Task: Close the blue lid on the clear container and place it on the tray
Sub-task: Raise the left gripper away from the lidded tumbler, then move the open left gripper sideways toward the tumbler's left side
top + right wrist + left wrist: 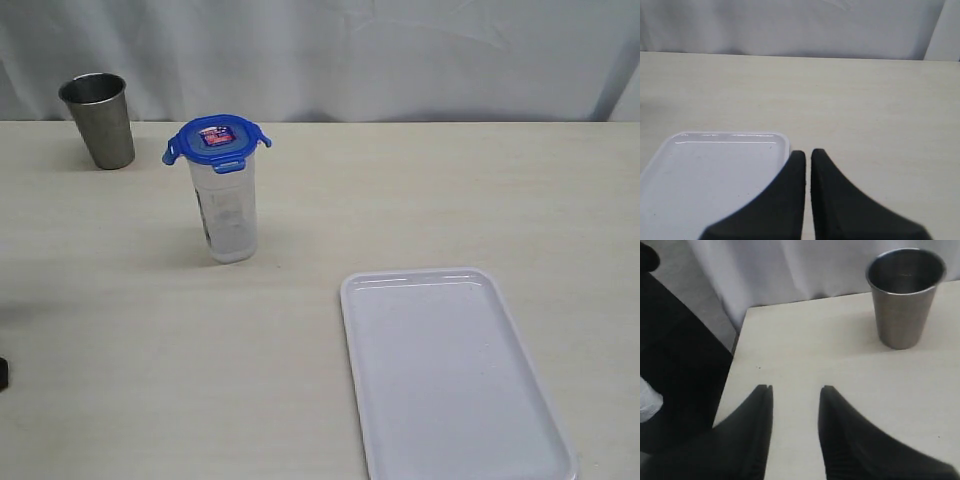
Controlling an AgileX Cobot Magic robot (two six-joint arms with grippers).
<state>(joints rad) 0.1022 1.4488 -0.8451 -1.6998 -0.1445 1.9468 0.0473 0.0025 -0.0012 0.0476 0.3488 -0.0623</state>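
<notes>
The clear container stands upright on the table, left of centre, with the blue lid resting on its rim and its flaps sticking outward. The white tray lies empty at the front right, also in the right wrist view as the tray. My left gripper is open over bare table near the table's left edge, holding nothing. My right gripper is shut and empty, beside the tray's corner. Neither gripper shows in the exterior view apart from a dark sliver at its left edge.
A grey steel cup stands at the back left, seen also in the left wrist view as the cup. The table's left edge drops off beside my left gripper. A white curtain hangs behind the table.
</notes>
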